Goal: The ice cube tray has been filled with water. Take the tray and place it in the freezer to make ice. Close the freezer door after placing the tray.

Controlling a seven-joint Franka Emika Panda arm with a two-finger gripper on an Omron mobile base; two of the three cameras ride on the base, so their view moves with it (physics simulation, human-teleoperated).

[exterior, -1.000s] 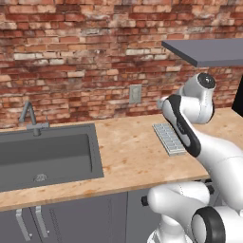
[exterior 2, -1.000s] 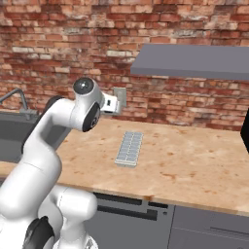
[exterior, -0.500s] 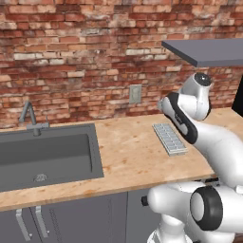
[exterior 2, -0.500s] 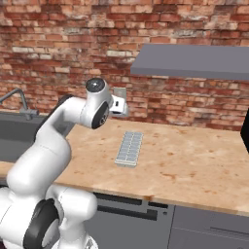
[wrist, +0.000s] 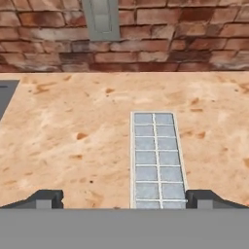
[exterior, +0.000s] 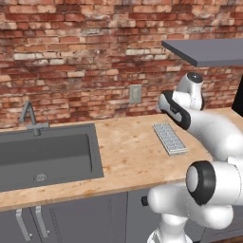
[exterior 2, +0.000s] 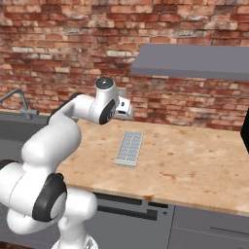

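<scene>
You face a speckled tan wooden countertop point(exterior: 128, 156) against a red brick wall point(exterior: 85, 52). A dark grey sink basin point(exterior: 42, 154) with a grey faucet point(exterior: 29, 116) sits left; a grey wall outlet point(wrist: 101, 19) is mounted behind.

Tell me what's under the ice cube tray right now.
The ice cube tray lies flat on the wooden counter, nothing else visible beneath it. The counter patch directly under it is covered. The open gripper is above its near end.

No writing, label, brand or number can be read anywhere — walls, counter and tray are all unmarked.
</scene>
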